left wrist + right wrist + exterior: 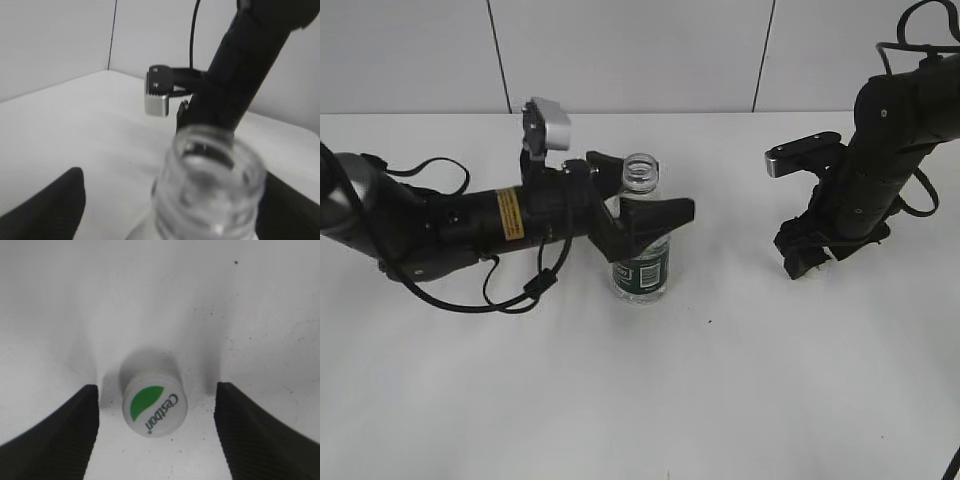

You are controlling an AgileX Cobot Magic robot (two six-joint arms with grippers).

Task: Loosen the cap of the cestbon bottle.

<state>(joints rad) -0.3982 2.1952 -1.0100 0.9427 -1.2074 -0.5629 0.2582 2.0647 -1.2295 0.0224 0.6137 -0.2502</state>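
The cestbon bottle point(642, 262) stands upright on the white table, clear with a dark green label, and its threaded neck point(215, 185) is open with no cap on it. My left gripper point(640, 188) is open around the bottle's body, one finger behind it and one in front. The cap point(155, 407), white with a green patch and "Cestbon" lettering, lies top up on the table. My right gripper point(156, 432) is open just above the table, with the cap between its fingers, touching neither. In the exterior view the right gripper point(807, 260) hides the cap.
The white table point(720, 400) ends at a light panelled wall point(640, 50) behind. Black cables point(510, 295) loop beside the left arm. The right arm and its silver wrist camera point(157, 97) stand to the right of the bottle.
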